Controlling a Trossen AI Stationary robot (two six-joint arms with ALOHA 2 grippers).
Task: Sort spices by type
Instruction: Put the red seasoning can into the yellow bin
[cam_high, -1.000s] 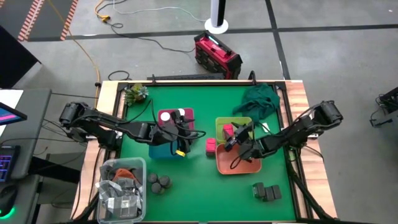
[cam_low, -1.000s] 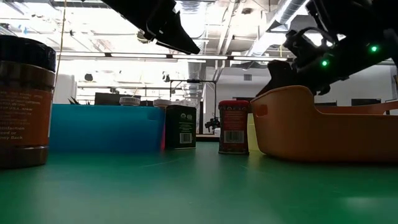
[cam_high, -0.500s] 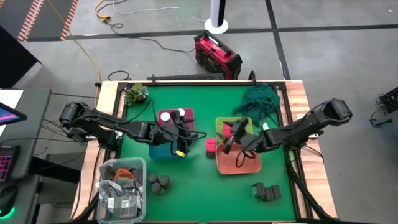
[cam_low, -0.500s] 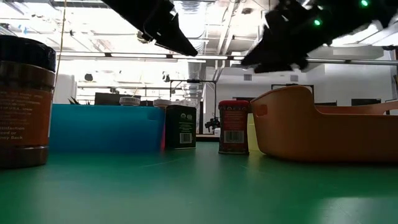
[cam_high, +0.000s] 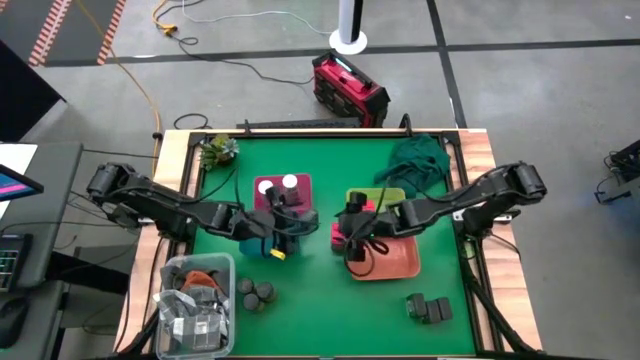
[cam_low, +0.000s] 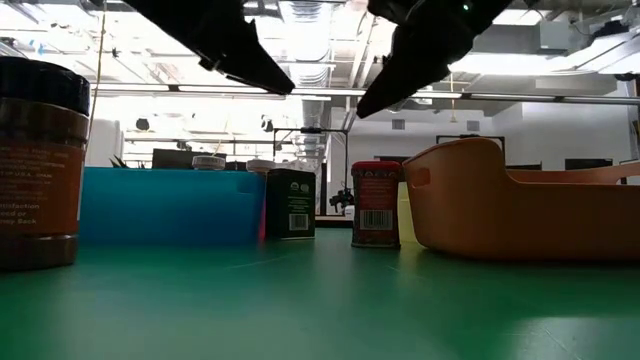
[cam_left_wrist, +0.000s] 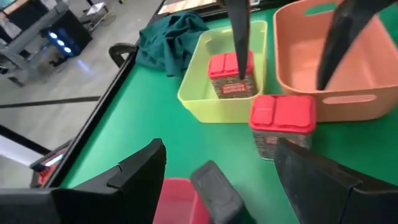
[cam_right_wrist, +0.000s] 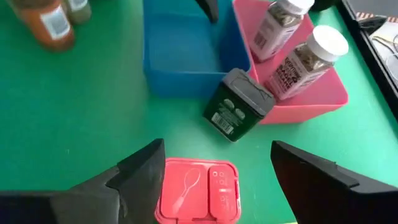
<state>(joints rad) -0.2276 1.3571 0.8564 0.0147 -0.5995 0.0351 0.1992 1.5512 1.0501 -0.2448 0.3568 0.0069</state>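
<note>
While your right gripper (cam_right_wrist: 211, 171) hovers with jaws spread, holding nothing, directly over the pink box (cam_right_wrist: 197, 190) on the green mat, a second pink box (cam_left_wrist: 232, 74) already sits in the yellow-green tray (cam_left_wrist: 194, 93). Your left gripper (cam_left_wrist: 217, 168) hangs released above the dark grey box (cam_right_wrist: 238, 104), which stands against the pink tray (cam_right_wrist: 311, 102) holding two white-capped jars (cam_right_wrist: 308, 62).
</note>
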